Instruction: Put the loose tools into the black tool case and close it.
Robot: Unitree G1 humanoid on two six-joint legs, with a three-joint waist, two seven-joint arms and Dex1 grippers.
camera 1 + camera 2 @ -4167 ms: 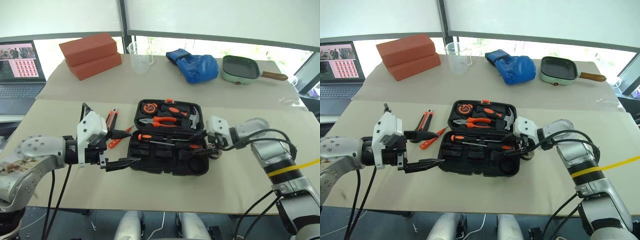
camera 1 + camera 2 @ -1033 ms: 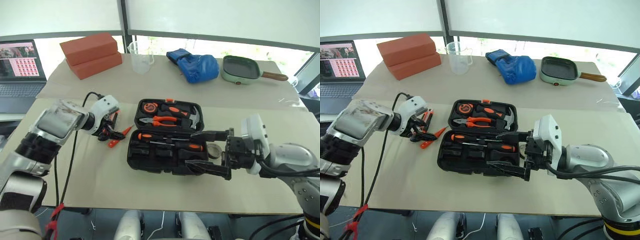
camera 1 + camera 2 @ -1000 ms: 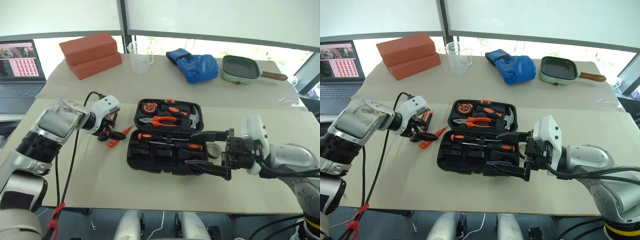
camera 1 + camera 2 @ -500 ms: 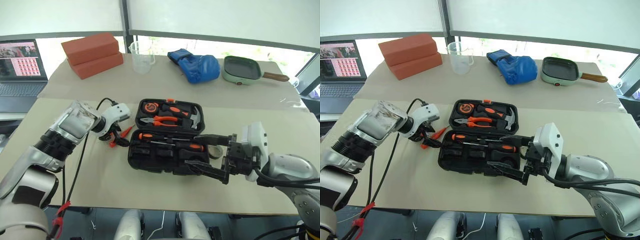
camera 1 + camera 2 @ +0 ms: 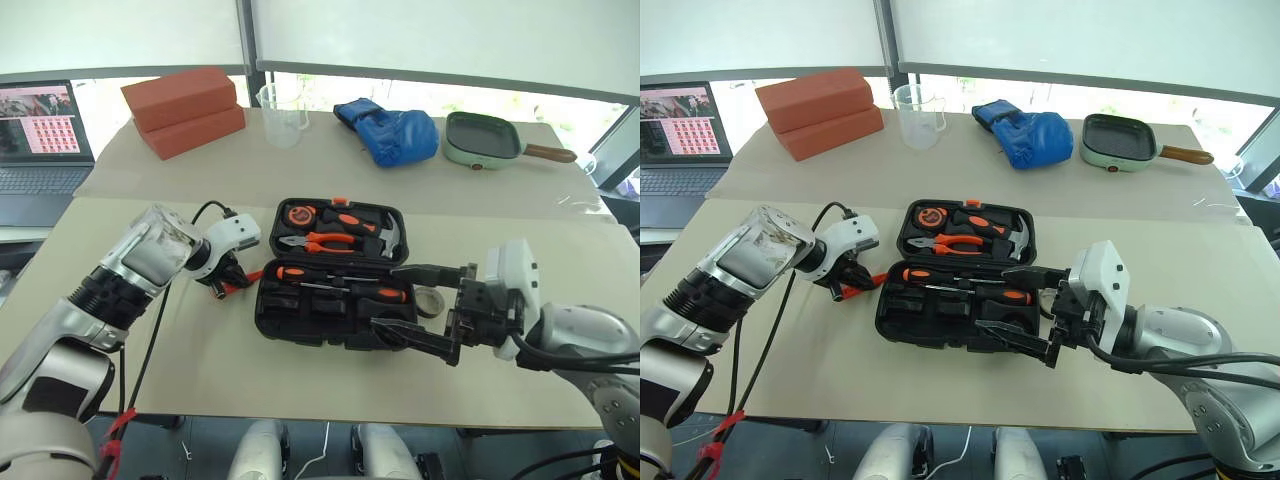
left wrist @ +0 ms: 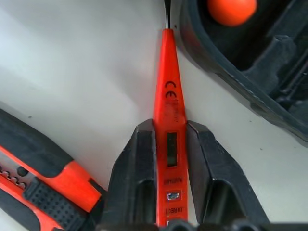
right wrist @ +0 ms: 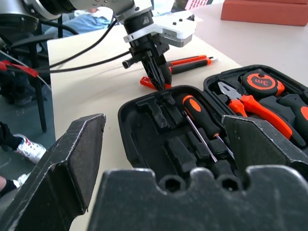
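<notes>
The left gripper (image 6: pixel 168 192) has its two fingers pressed against either side of the slim orange tester (image 6: pixel 169 120), which lies flat on the bench (image 5: pixel 200 370) with its tip right at the left edge of the case (image 5: pixel 330 318). From the head views that grip is mostly hidden under the white wrist block, so you only catch a sliver of orange there. The knife (image 6: pixel 43 192) sits just left of the tester and is cut off at the frame edge in the left wrist view.

The case lies open in the middle of the bench, lid half on the far side with pliers (image 5: pixel 322 241), hammer and tape measure (image 5: pixel 297 214) in it, near half with two screwdrivers (image 5: pixel 330 274) seated. The grey tape roll (image 5: pixel 432 299) is on the bench just right of the case, partly hidden behind the right gripper (image 5: pixel 420 305).

Plenty of bare bench near and left of the case; the far side has bricks (image 5: pixel 183 110), a beaker (image 5: pixel 281 113), a blue glove (image 5: pixel 390 130) and a green pan (image 5: pixel 482 138).

The left arm reaches in from the near left, gripper angled steeply down. The right gripper hovers roughly level over the case's near right corner, fingers spread wide, holding nothing.
</notes>
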